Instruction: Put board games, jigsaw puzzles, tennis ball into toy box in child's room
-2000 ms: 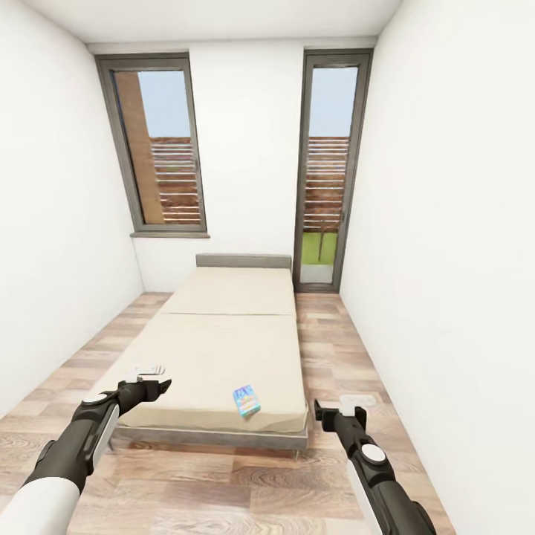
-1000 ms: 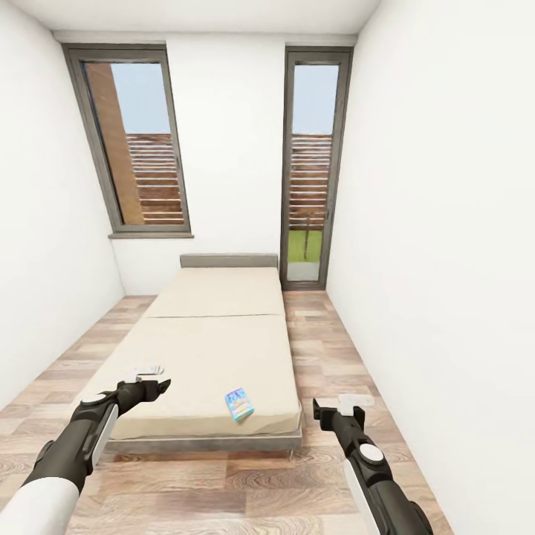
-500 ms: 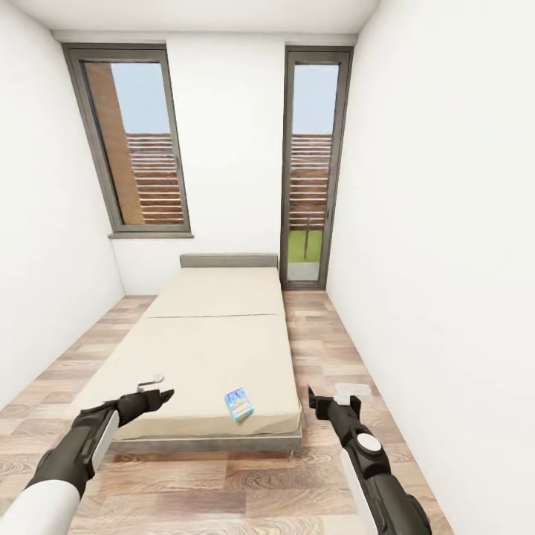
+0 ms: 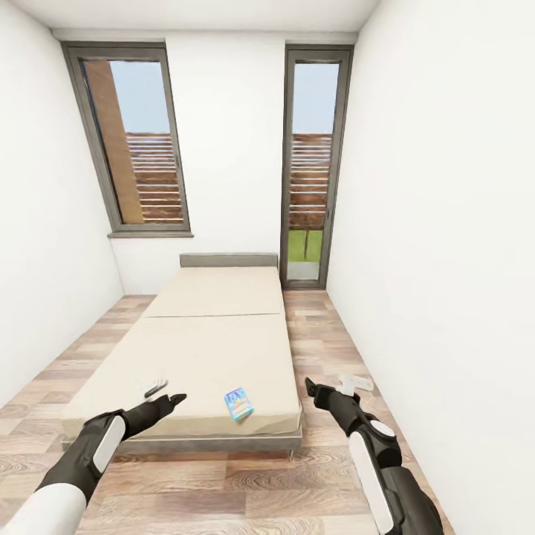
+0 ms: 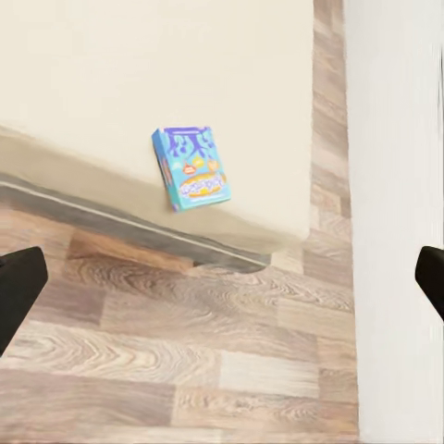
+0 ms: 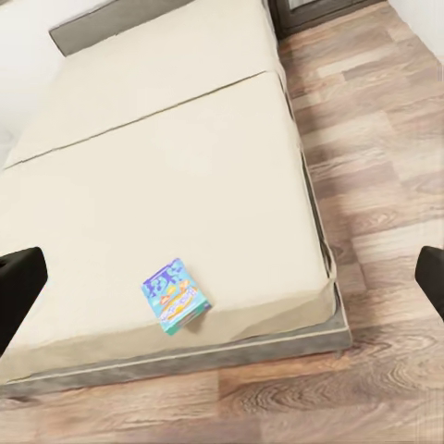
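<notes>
A small blue board game (image 4: pixel 238 403) lies flat on the cream bed (image 4: pixel 215 342), near its front right corner. It also shows in both wrist views: board game (image 5: pixel 191 167), board game (image 6: pixel 174 295). My left gripper (image 4: pixel 168 393) hovers open over the bed's front edge, left of the game. To the game's right, above the floor beside the bed, my right gripper (image 4: pixel 333 384) is open too. In each wrist view the dark fingertips (image 5: pixel 18 287) (image 6: pixel 18 285) stand far apart with nothing between them. The table, toy box, jigsaw puzzles and tennis ball are out of view.
The bed runs lengthwise to a grey headboard (image 4: pixel 228 260) at the far wall. Two tall grey-framed windows (image 4: pixel 134 141) (image 4: pixel 310 163) stand behind it. White walls close in on both sides. Wood-plank floor (image 4: pixel 327 334) runs along the bed's right side and in front.
The view shifted early on and then held still. My left gripper has reached right toward the game. The right gripper has moved forward and turned.
</notes>
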Motion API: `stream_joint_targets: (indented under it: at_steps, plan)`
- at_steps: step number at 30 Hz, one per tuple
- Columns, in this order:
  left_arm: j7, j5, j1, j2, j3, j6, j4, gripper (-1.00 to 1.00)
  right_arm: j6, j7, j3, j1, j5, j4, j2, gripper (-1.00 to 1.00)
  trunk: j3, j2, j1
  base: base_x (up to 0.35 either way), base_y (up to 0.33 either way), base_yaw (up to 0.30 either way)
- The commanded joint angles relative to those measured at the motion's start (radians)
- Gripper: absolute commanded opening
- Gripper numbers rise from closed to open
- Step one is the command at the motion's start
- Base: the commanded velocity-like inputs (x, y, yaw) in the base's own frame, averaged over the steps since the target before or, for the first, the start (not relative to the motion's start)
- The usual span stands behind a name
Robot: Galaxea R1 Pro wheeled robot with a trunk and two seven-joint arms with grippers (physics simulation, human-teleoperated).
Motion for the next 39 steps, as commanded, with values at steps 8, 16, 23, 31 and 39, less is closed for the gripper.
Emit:
stream_joint_targets:
  at_steps: [8, 16, 23, 31, 39]
  plan:
    - [-0.002, 0.166, -0.002, -0.040, 0.002, 0.012, 0.098, 1.00, 0.018, -0.010, 0.000, 0.002, -0.127, -0.011, -0.003, 1.00, -0.024, -0.051, 0.027, 0.000, 0.000, 0.000]
    - [-0.002, 0.209, -0.002, -0.064, 0.001, 0.006, 0.138, 1.00, 0.076, -0.007, 0.001, 0.004, -0.137, -0.068, -0.003, 1.00, -0.024, -0.051, 0.027, 0.000, 0.000, 0.000]
    - [-0.005, 0.214, -0.002, -0.057, 0.002, 0.012, 0.145, 1.00, 0.073, -0.003, 0.002, 0.001, -0.137, -0.095, -0.003, 1.00, -0.040, -0.086, 0.047, 0.000, 0.000, 0.000]
    - [-0.003, 0.222, -0.002, -0.053, 0.002, 0.004, 0.145, 1.00, 0.068, 0.003, 0.001, 0.000, -0.137, -0.115, -0.003, 1.00, -0.065, -0.142, 0.077, 0.000, 0.000, 0.000]
    - [-0.002, 0.224, -0.002, -0.054, 0.002, 0.002, 0.148, 1.00, 0.070, 0.035, 0.000, 0.000, -0.138, -0.143, -0.002, 1.00, -0.090, -0.198, 0.108, 0.000, 0.000, 0.000]
